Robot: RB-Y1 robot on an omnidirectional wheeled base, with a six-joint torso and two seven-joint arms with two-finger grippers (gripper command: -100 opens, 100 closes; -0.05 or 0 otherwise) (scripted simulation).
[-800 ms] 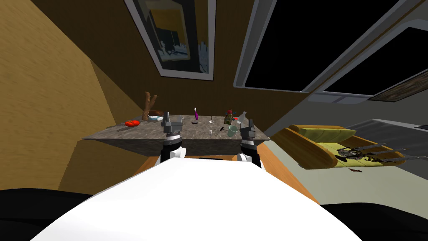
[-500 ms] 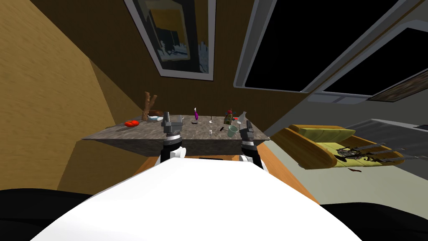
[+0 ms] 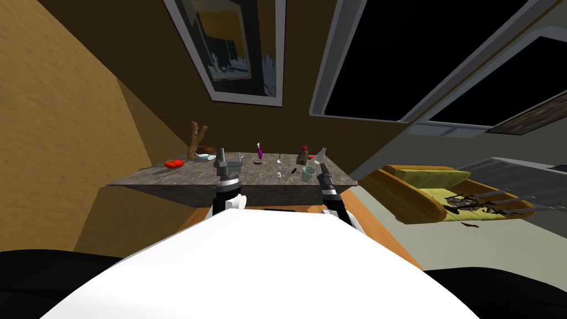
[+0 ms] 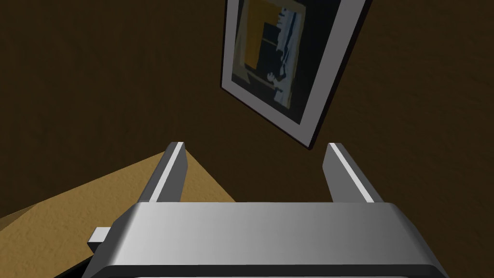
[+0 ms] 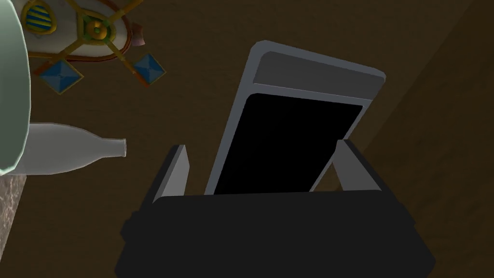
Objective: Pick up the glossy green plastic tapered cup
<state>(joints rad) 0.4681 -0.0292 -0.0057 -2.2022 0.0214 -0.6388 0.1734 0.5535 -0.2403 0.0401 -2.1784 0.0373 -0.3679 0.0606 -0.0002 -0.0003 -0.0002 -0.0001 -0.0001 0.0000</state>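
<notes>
The pale green tapered cup [image 3: 308, 173] stands upright near the right front corner of the grey stone-topped table [image 3: 166, 178]. My right gripper [image 3: 323, 168] hovers just right of the cup, at the table's right edge, fingers open. In the right wrist view the cup's curved wall [image 5: 10, 91] sits off to one side of the open right gripper [image 5: 263, 166], outside its fingers. My left gripper [image 3: 230, 157] stands open over the table's front middle, well left of the cup; the left wrist view shows its fingers [image 4: 169, 171] apart with nothing between them.
A clear bottle [image 3: 321, 155] [image 5: 72, 152] and an ornate toy-like figure stand just behind the cup. Further left are a purple item [image 3: 259, 150], a white bowl [image 3: 205, 157], a wooden forked piece [image 3: 197, 139] and a red object [image 3: 175, 163]. A yellow sofa [image 3: 426, 191] is to the right.
My right hand has turned and leaned in toward the cup, so its fingers now look narrower in the head view. The left arm and the cup have not moved.
</notes>
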